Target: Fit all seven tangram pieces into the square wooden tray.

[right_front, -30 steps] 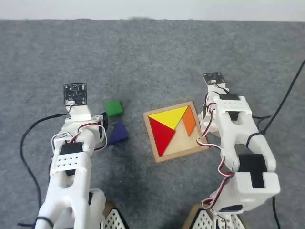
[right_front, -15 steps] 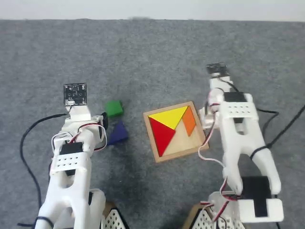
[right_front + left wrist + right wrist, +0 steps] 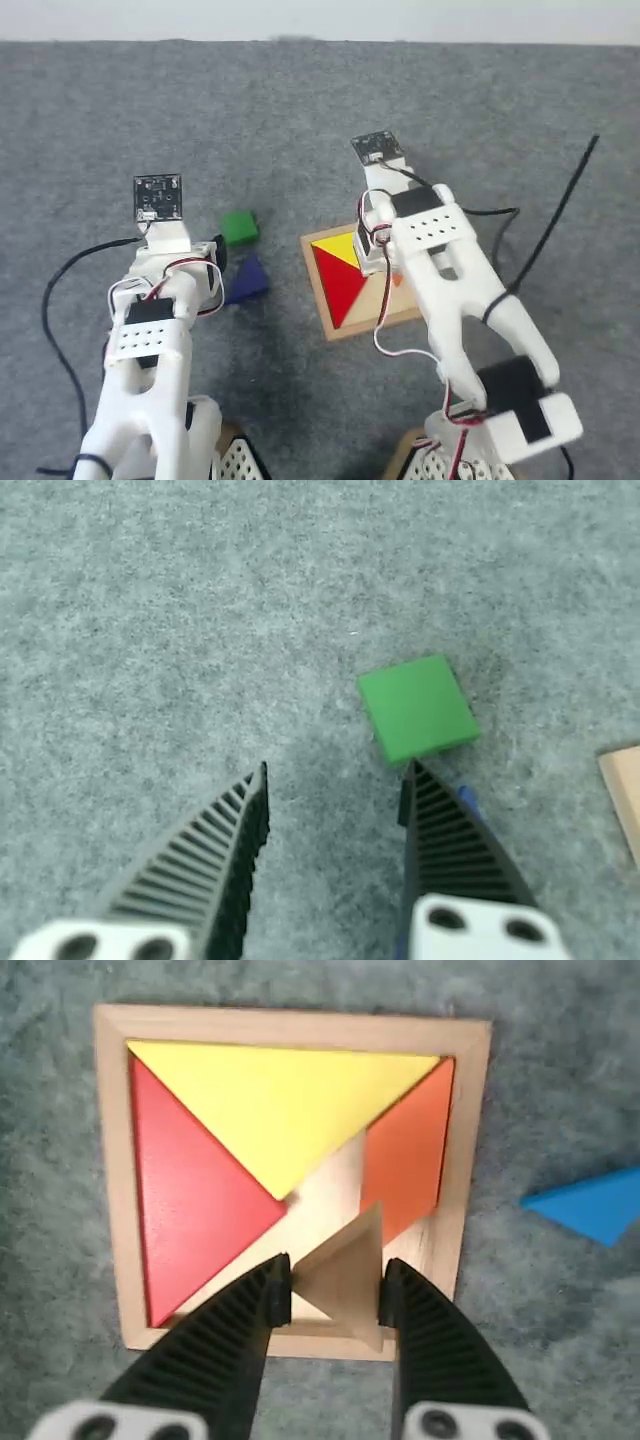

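Over the wooden tray (image 3: 110,1160), right gripper (image 3: 335,1275) clenched on a tan triangle (image 3: 347,1265), its arm hiding the tray's 3 o'clock half from above, left gripper (image 3: 335,780) released, green square (image 3: 239,227) at tray's 9 o'clock.

The tray (image 3: 290,1018) is set near the middle of the table (image 3: 300,120), turned a little against its edges; within it, the far large triangle (image 3: 285,1110) is laid along the far rim, the left large triangle (image 3: 195,1185) along the left rim and touching the first, and the four-sided piece (image 3: 405,1165) along the right rim; over the tray's near part the small triangle (image 3: 348,1260) is held between the fingers of the right gripper (image 3: 335,1270); the outlying triangle (image 3: 590,1205) is found on the table just off the right rim; left of the tray, the square piece (image 3: 239,227) is placed behind the loose triangle (image 3: 247,279), just beyond the spread fingertips of the left gripper (image 3: 335,780).
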### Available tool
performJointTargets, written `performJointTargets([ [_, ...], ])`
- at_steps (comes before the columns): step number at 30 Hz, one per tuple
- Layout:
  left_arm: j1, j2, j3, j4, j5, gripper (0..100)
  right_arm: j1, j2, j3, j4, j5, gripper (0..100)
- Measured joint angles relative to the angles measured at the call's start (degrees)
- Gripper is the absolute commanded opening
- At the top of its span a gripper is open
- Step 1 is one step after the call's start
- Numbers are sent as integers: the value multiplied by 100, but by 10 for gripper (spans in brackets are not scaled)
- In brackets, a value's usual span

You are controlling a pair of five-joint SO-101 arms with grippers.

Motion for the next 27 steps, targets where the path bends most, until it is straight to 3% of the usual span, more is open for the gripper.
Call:
performJointTargets([
  [27, 0, 0, 0, 0, 0, 206, -18, 545, 0, -193, -229, 124],
])
